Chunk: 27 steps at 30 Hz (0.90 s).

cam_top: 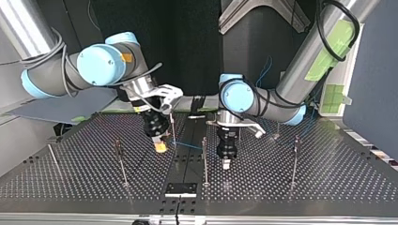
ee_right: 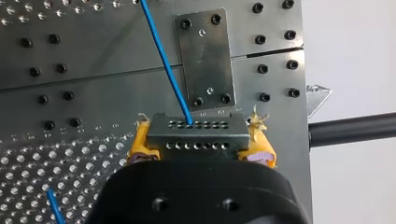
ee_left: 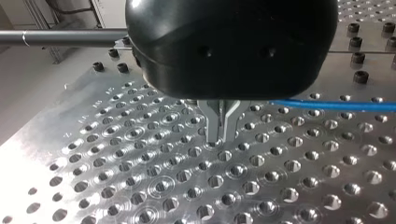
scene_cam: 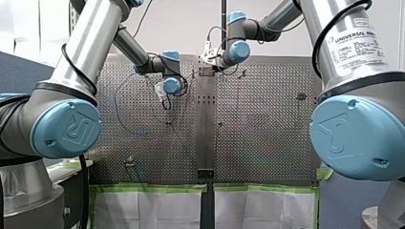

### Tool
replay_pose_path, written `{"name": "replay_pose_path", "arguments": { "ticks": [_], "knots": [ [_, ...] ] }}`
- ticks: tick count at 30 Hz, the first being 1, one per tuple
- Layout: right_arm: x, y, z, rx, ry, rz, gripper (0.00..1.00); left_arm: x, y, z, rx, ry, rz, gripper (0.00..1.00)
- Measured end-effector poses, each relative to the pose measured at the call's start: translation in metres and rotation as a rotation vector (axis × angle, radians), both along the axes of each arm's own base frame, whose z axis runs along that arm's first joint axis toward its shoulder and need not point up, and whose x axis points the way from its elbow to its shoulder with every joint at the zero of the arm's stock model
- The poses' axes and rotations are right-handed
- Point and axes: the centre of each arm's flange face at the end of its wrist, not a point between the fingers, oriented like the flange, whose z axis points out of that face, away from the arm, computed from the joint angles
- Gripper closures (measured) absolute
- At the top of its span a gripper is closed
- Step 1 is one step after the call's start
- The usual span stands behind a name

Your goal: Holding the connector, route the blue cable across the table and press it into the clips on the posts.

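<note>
One connector (ee_right: 198,127), in right gripper (ee_right: 200,142) (blue cable (ee_right: 166,65) attached)

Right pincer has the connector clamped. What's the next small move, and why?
Probably lift my right pincer slightly and ease it toward the thin post beside it. It grips the connector between yellow pads, and the blue cable runs low over the table to my left pincer, below the post tops, so no clip looks reached yet.

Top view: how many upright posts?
5 clear: leaning post at far left, post left of centre, post by my right end effector, centre post, post at right. More may be hidden.
</note>
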Motion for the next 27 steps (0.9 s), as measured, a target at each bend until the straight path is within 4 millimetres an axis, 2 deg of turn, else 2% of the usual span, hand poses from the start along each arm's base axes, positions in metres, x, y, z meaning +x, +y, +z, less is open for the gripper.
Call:
{"name": "replay_pose_path", "arguments": {
  "ticks": [3, 27],
  "knots": [
    [0.0055, 0.0090, 0.0015, -0.002, 0.008, 0.009, 1.00, 0.0006, 0.0009, -0.0007, 0.000, 0.001, 0.002, 0.93],
    [0.0050, 0.0083, 0.0013, -0.001, 0.009, 0.008, 1.00, 0.0005, 0.0007, -0.0002, 0.000, 0.000, 0.001, 0.93]
  ]
}}
